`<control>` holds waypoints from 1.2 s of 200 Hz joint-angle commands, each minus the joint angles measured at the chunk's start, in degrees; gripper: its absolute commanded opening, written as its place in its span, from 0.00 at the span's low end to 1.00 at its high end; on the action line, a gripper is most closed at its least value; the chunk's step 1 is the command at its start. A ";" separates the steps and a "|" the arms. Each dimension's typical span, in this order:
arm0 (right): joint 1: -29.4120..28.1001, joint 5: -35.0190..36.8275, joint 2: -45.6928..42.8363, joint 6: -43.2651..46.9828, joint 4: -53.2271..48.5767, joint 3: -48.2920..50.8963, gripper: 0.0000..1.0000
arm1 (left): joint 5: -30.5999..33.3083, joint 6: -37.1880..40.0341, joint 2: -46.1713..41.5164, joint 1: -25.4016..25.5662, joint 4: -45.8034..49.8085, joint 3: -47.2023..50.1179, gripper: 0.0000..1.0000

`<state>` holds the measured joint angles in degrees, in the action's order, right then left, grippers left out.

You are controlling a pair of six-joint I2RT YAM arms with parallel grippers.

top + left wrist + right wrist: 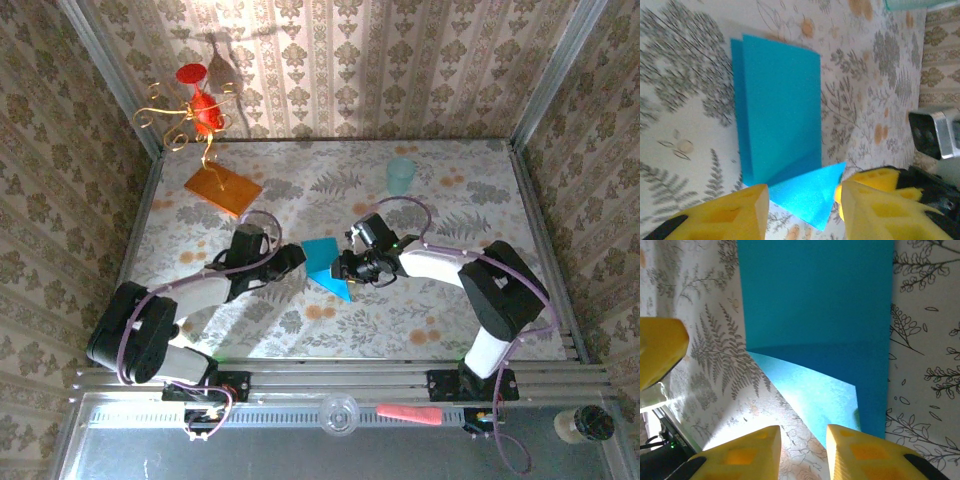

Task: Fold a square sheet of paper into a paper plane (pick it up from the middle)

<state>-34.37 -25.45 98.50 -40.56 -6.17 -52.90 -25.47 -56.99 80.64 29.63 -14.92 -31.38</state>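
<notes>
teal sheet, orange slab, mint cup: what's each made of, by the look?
Teal sheet: thin paper, matte with a faint sheen; it holds sharp creases and a lifted flap.
Orange slab: flat, thicker, smooth-looking; plastic or painted board, cannot tell which.
Mint cup: probably translucent plastic; pale, looks slightly see-through.

Three walls enclose the scene, all papered in beige damask: the back wall, with pale vertical stripes, at 12 o'clock, the left wall (50, 150) at 9 o'clock and the right wall (600, 150) at 3 o'clock. Slanting brushed-aluminium posts mark the corners at 11 o'clock (110, 75) and 1 o'clock (560, 70). The table wears a pale cloth printed with grey fern leaves and small orange blossoms (330, 180). A slotted aluminium rail (340, 380) runs along its near edge at 6 o'clock. Light falls brightest on the cloth near that edge, a white glare patch (735, 425) in the right wrist view.
</notes>
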 commanded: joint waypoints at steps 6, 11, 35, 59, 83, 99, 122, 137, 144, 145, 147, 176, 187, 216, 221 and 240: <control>0.42 -0.52 1.69 -0.09 1.23 -1.55 0.32 | 0.69 -2.51 1.95 1.96 -0.36 0.44 0.47; 0.56 -0.39 1.79 -0.21 1.51 -1.36 0.32 | 0.65 -2.95 2.48 2.24 -0.61 0.36 0.47; 1.35 -0.25 1.74 -0.57 2.55 -0.54 0.33 | -0.12 -4.41 4.58 3.27 -3.07 0.21 0.49; 2.07 -0.14 1.55 -0.99 3.23 0.17 0.32 | -0.71 -4.85 6.87 3.77 -4.19 -0.37 0.50; 2.34 -0.45 1.79 -1.17 3.51 0.50 0.31 | 0.07 -4.55 8.36 3.68 -4.74 -0.94 0.50; 2.38 -0.63 1.95 -1.44 3.88 0.70 0.30 | -0.42 -4.09 9.62 3.68 -4.96 -2.04 0.49; 2.51 -0.61 2.00 -1.52 4.09 0.83 0.29 | -2.39 -4.57 11.69 3.64 -8.30 -2.48 0.46; 2.47 -0.57 1.99 -1.46 4.20 0.97 0.29 | -4.25 -5.93 12.71 3.27 -13.54 -1.71 0.42; 2.47 -0.66 1.97 -1.41 4.18 1.04 0.28 | -5.17 -6.56 13.12 2.96 -16.05 -1.29 0.41; 2.47 -0.65 1.97 -1.39 4.17 1.05 0.28 | -5.27 -6.69 13.18 2.93 -16.21 -1.26 0.41; 2.47 -0.70 2.05 -1.37 4.22 1.03 0.28 | -5.48 -6.89 13.28 2.84 -17.17 -1.13 0.41; 2.47 -0.35 2.44 -0.85 3.61 0.97 0.27 | -7.88 -7.53 14.37 1.71 -22.63 -0.35 0.35; 2.47 0.21 2.65 -0.51 2.92 0.75 0.27 | -8.22 -6.56 14.37 1.66 -22.01 -0.43 0.34; 2.47 1.46 3.79 0.12 1.44 0.13 0.25 | -9.37 -3.98 14.39 1.66 -19.84 -0.50 0.33; 2.47 1.43 4.09 0.21 1.34 0.01 0.25 | -9.58 -3.41 14.39 1.66 -19.49 -0.50 0.33; 2.47 1.63 4.75 0.22 1.38 -0.05 0.24 | -10.95 -1.97 14.73 1.66 -18.91 -0.72 0.33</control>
<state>-32.12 -25.17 101.82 -40.91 -3.22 -52.40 -33.45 -62.33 94.56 31.42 -33.89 -32.32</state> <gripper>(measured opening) 0.248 0.328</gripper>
